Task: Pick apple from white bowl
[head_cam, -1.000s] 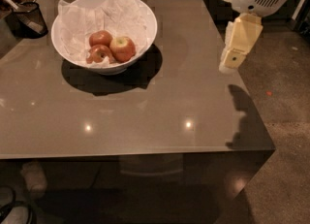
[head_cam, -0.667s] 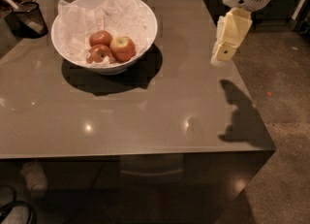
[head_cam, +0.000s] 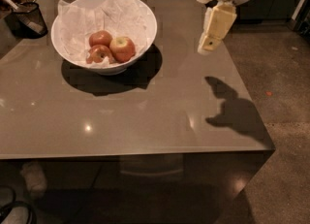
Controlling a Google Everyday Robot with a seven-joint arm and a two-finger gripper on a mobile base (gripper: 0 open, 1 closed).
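Note:
The white bowl [head_cam: 140, 12] stands on the far left part of the table, lined with crumpled white paper. Three apples lie in it. The apple [head_cam: 123, 48] with a pale patch at its stem dimple is the rightmost one. Two darker red apples [head_cam: 100, 39] lie to its left. My gripper [head_cam: 209, 43] hangs from the white arm above the table's right side, well to the right of the bowl and at about its height. It holds nothing.
A glossy grey-brown table [head_cam: 135, 116] fills the view; its right edge runs just below the gripper. A small dark mesh basket [head_cam: 29, 18] stands at the far left corner. The gripper's shadow [head_cam: 232, 109] falls on the table's right part.
The gripper has moved left, toward the bowl, and its shadow has shifted left on the table. The bowl and apples have not moved.

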